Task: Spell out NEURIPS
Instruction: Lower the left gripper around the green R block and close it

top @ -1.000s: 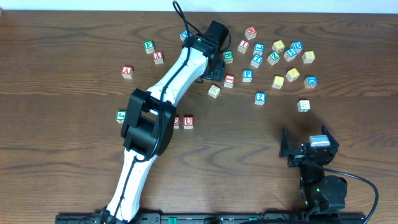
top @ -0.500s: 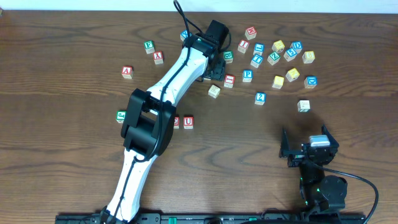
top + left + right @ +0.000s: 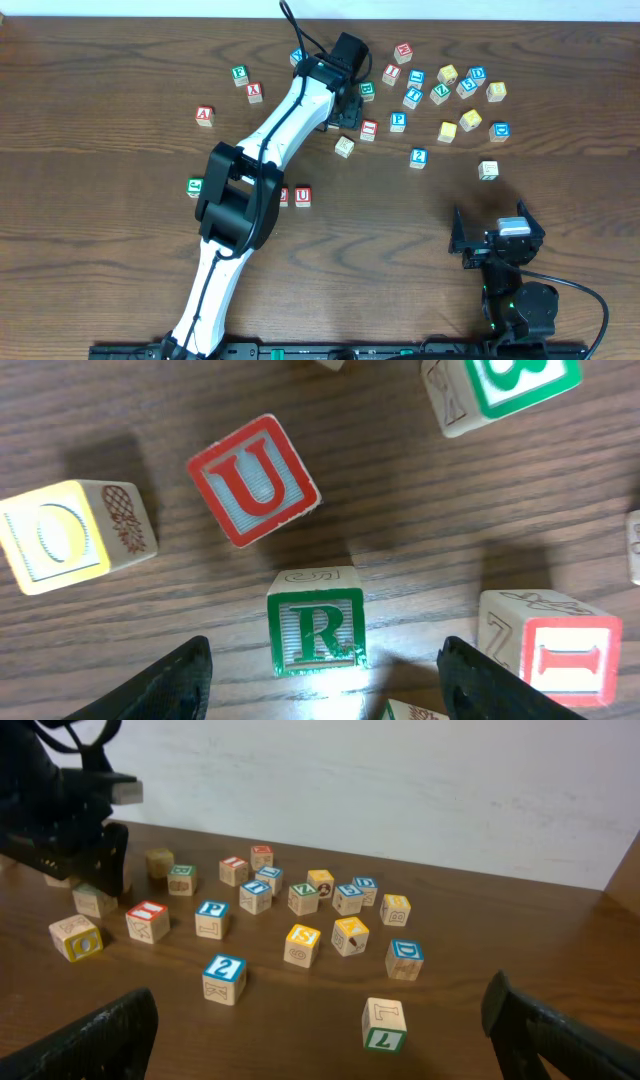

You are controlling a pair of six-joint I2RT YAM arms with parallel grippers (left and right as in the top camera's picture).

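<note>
Wooden letter cubes lie loose on the desk (image 3: 100,250). Nearest the front edge, the right hand (image 3: 495,243) sits spread wide and empty, with bare desk around it. Midway back, a red U (image 3: 302,195) lies beside the left arm (image 3: 270,140). Farther off, the left hand (image 3: 325,685) is spread either side of the green R (image 3: 316,632), touching neither side. A second U (image 3: 253,480), a red I (image 3: 565,660) and a yellow O (image 3: 55,540) crowd near.

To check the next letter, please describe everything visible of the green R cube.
The green R cube is pale wood; its top face shows a green R on white inside a green frame. It sits flat on the table, R up, between the open fingers of the left gripper, touching neither them nor any other cube.
</note>
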